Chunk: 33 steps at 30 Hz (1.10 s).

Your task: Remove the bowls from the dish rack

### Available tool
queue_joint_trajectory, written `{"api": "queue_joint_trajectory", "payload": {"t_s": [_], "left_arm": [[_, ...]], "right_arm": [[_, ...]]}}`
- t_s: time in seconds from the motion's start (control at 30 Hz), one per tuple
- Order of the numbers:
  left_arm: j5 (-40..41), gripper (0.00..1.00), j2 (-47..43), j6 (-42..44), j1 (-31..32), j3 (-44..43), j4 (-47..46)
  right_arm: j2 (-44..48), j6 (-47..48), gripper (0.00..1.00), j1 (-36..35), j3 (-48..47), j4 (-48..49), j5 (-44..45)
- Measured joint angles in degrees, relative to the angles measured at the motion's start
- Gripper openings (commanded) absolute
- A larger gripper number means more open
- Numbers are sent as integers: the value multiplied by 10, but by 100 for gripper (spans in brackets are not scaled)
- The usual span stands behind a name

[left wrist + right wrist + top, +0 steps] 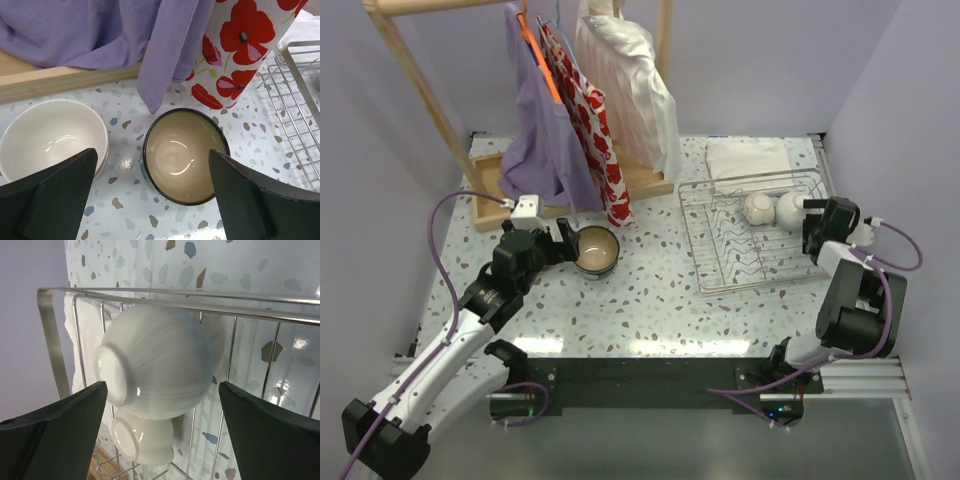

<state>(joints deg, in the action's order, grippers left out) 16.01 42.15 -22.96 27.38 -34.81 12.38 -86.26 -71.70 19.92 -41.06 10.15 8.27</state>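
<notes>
Dish rack (pixel 54 340), right of top view: white bowl (pixel 160 370) stood on edge, second bowl (pixel 142 440) behind. Right pincer (pixel 162 387) spread, flanking white bowl, no contact seen. Left pincer (pixel 152 152) released above dark-rimmed bowl (pixel 182 155) on bench (pixel 125 205). Glazed ceramic judged slippery, brittle; firm hold across belly advised.

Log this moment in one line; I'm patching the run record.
left gripper: open over beige bowl on table | right gripper: open at white bowl in dish rack

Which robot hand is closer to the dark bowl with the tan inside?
Left. The left gripper is right at the dark bowl, jaws open on either side. The right gripper is across the table at the dish rack, facing a white bowl.
</notes>
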Motion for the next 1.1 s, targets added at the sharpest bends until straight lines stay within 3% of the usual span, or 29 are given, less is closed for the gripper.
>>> {"api": "queue_joint_trajectory", "payload": {"t_s": [0.23, 0.5, 0.7, 1.1], "left_arm": [[0, 98, -10, 0, 0, 0, -2], [-10, 98, -30, 0, 0, 0, -10], [-13, 98, -46, 0, 0, 0, -10], [-13, 98, -63, 0, 0, 0, -10]], "right_arm": [[45, 137, 99, 0, -94, -149, 5], [44, 449, 99, -40, -201, -311, 47], [13, 699, 99, -177, -219, -310, 146], [-62, 1012, 99, -244, -192, -209, 193]]}}
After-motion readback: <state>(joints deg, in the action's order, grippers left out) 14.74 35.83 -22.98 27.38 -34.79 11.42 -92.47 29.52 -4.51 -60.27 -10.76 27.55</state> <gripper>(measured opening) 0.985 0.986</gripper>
